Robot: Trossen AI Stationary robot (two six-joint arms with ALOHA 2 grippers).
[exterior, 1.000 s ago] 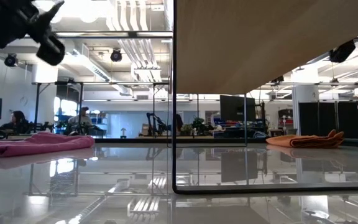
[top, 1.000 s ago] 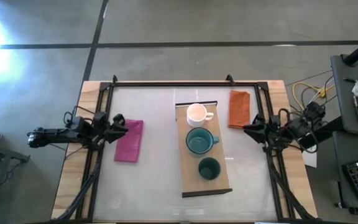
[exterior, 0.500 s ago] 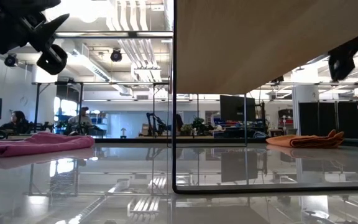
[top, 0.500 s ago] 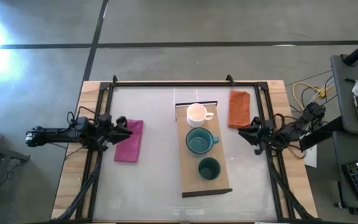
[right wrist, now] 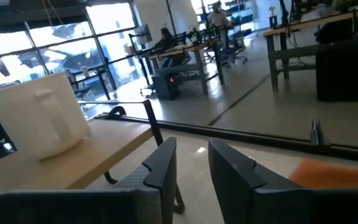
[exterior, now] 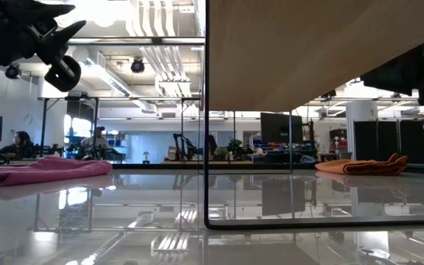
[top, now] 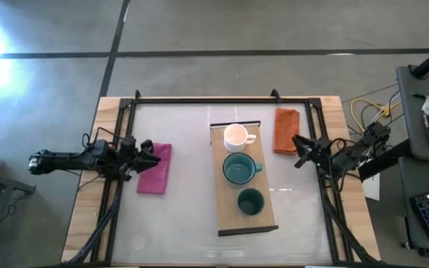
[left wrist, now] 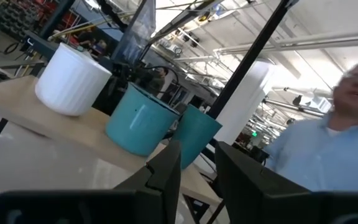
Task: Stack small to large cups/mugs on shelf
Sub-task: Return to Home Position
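High view, three cups (top: 237, 167) on shelf (top: 267, 212)

The glossy tabletop (top: 185, 186) carries a light-wood shelf (top: 265, 216) between the two hands; near the left hand (top: 149, 155) lies a magenta cloth (top: 155, 170); just beside the right hand (top: 300, 150) lies an orange cloth (top: 287, 129); on the shelf stand, in a row, a white mug (top: 235, 136), a teal-green mug (top: 238, 169) and a dark green cup (top: 249, 201).
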